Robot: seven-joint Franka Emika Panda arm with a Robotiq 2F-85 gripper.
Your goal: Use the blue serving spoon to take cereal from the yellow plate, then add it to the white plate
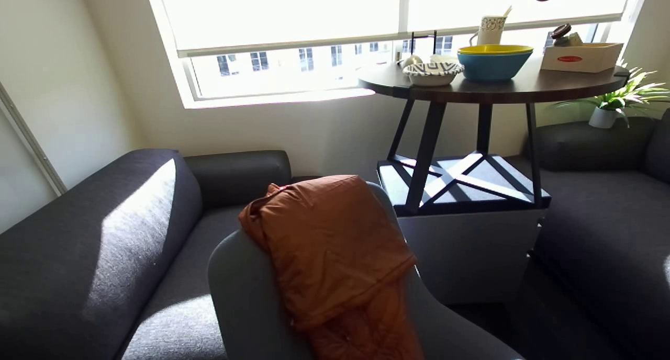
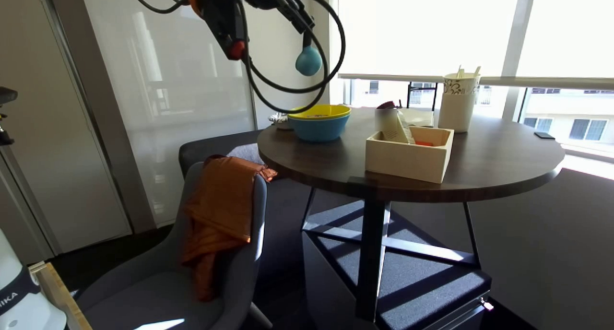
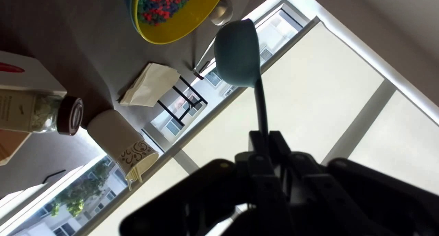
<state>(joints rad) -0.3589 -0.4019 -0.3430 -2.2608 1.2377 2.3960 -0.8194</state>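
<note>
My gripper (image 3: 268, 138) is shut on the thin dark handle of the blue serving spoon (image 3: 238, 54), whose head points away from the jaws. In an exterior view the spoon's round head (image 2: 308, 61) hangs down in the air, well above the table. Below it, the yellow plate (image 2: 331, 111) rests inside a blue bowl (image 2: 319, 129). Small red, blue and green cereal (image 3: 161, 8) lies in the yellow plate in the wrist view. Beside that bowl sits the patterned white plate (image 1: 432, 77), mostly hidden in an exterior view (image 2: 283, 122) and out of the wrist view.
On the round table (image 2: 307, 169) stand a wooden box (image 2: 405, 159) with a jar (image 3: 56, 114) and a tall cream container (image 2: 458, 104) of cutlery. Napkins (image 3: 151, 85) lie nearby. A black cable (image 2: 343, 42) loops beneath the arm. A chair with an orange jacket (image 1: 330, 245) stands close.
</note>
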